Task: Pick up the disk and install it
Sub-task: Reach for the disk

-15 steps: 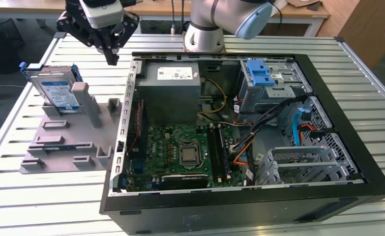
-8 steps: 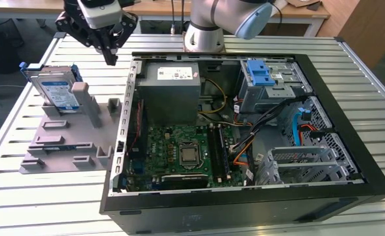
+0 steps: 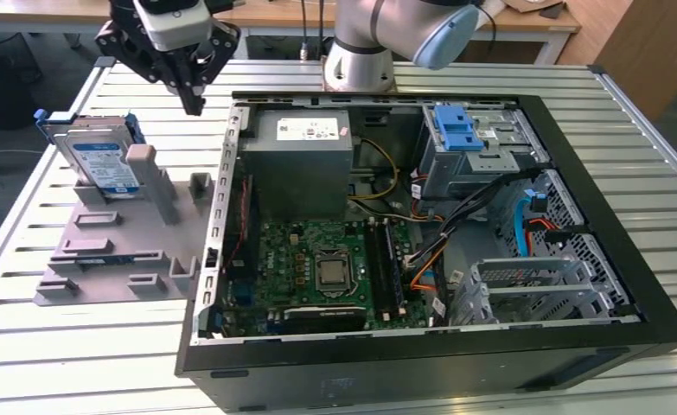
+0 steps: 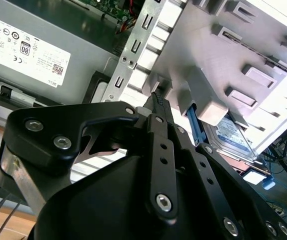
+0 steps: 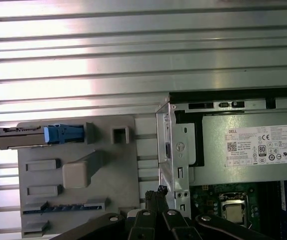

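The disk (image 3: 100, 161), silver with a white-and-blue label and blue side rails, stands on edge in the grey slotted fixture plate (image 3: 119, 251) at the exterior view's left. My gripper (image 3: 194, 105) hangs above the table between the disk and the open computer case, shut with nothing in it. It is apart from the disk, a little behind it and toward the case. In the first wrist view the disk (image 5: 13, 136) shows edge-on and the gripper (image 5: 159, 191) points at the case's edge. The second wrist view shows the gripper (image 4: 157, 97) and the disk (image 4: 231, 135) behind a fixture post.
An open black computer case (image 3: 615, 233) fills the middle and the exterior view's right. Inside it are a grey power-supply box (image 3: 303, 147), a green motherboard (image 3: 327, 268) and a drive cage with a blue latch (image 3: 465, 130). The ribbed metal table (image 3: 85, 363) lies underneath.
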`<state>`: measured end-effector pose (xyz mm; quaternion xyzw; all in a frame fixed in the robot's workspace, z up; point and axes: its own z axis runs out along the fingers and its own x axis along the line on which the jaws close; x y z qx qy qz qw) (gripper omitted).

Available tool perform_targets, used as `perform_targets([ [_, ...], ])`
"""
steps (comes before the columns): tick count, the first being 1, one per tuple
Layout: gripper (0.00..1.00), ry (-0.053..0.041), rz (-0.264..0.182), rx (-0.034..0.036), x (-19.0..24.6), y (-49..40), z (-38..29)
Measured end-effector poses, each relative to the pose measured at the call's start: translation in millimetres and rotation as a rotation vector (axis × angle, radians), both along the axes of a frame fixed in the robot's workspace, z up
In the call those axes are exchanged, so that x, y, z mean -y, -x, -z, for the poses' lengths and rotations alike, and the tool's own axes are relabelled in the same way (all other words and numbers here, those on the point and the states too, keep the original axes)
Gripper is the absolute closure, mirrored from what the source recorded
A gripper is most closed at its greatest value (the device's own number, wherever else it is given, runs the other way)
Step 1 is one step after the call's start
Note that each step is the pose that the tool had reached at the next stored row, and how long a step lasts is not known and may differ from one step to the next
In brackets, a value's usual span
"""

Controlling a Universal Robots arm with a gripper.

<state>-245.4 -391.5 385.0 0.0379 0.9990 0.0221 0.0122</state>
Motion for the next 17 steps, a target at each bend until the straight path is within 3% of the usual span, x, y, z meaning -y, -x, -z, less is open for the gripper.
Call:
perform_targets([
  [17,0.89,-0.0001,0.0,0.0001,-0.8,3.6,1.1],
])
